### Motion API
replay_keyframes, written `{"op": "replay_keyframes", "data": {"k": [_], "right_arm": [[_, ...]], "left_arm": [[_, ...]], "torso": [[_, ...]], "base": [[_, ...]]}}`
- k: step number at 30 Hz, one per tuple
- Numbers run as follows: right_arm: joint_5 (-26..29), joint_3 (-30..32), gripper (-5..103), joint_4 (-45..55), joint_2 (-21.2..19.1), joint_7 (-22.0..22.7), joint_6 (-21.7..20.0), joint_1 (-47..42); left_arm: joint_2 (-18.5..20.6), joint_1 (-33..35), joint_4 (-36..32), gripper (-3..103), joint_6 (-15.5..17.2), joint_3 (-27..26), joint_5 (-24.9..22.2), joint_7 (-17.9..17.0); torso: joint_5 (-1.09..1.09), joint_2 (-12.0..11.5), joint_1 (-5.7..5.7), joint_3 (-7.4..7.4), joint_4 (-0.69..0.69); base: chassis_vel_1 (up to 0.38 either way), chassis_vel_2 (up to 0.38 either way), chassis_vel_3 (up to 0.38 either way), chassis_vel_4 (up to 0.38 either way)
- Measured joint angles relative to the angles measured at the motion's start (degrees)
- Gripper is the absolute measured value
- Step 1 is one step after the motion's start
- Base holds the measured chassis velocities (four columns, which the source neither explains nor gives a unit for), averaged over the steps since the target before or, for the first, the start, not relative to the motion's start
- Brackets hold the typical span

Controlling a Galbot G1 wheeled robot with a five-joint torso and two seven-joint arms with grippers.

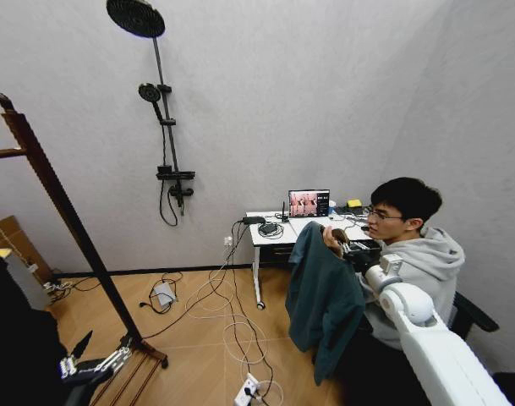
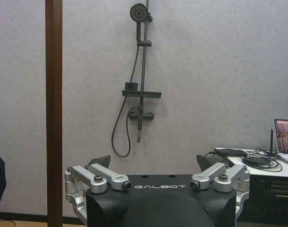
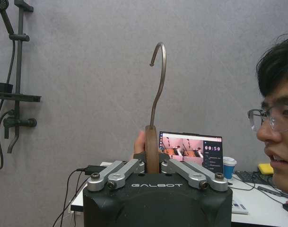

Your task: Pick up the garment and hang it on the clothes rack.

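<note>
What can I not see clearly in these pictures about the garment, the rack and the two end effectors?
- Garment: in the right wrist view the right end effector body hides the cloth; the hook rises above it.
- Person's hand: whether it grips the hanger; too small in the head view.
- Clothes rack: top bar cut by the head view's left edge.
- Left end effector: low by the rack's foot, partly behind a dark shape.

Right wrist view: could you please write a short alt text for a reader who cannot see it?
The right gripper is shut on the wooden neck of a hanger, whose metal hook rises against a grey wall. A person's fingers touch the hanger from behind. Beyond are a desk with an open laptop and, at the edge, a black shower fixture.
</note>
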Motion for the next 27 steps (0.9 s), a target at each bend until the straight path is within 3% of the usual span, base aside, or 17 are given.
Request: {"op": "replay_keyframes", "data": {"k": [19, 23, 27], "right_arm": [[-0.7, 0.1, 10, 6.4, 0.5, 1.2, 0.6, -2.4], [-0.9, -2.1, 10, 11.1, 1.2, 2.2, 0.2, -3.1], [2.5, -6.2, 10, 18.2, 0.3, 3.0, -1.4, -4.1]], "left_arm": [[0.0, 0.0, 0.0, 100, 0.0, 0.0, 0.0, 0.0], [0.0, 0.0, 0.0, 100, 0.0, 0.0, 0.0, 0.0], [0.0, 0.0, 0.0, 100, 0.0, 0.0, 0.0, 0.0]], "torso": [[-0.01, 0.0, 0.00, 0.00, -0.01], [-0.01, 0.0, 0.00, 0.00, -0.01], [-0.02, 0.0, 0.00, 0.00, 0.01]], "base": [[0.000, 0.000, 0.000, 0.000], [0.000, 0.000, 0.000, 0.000], [0.000, 0.000, 0.000, 0.000]]}}
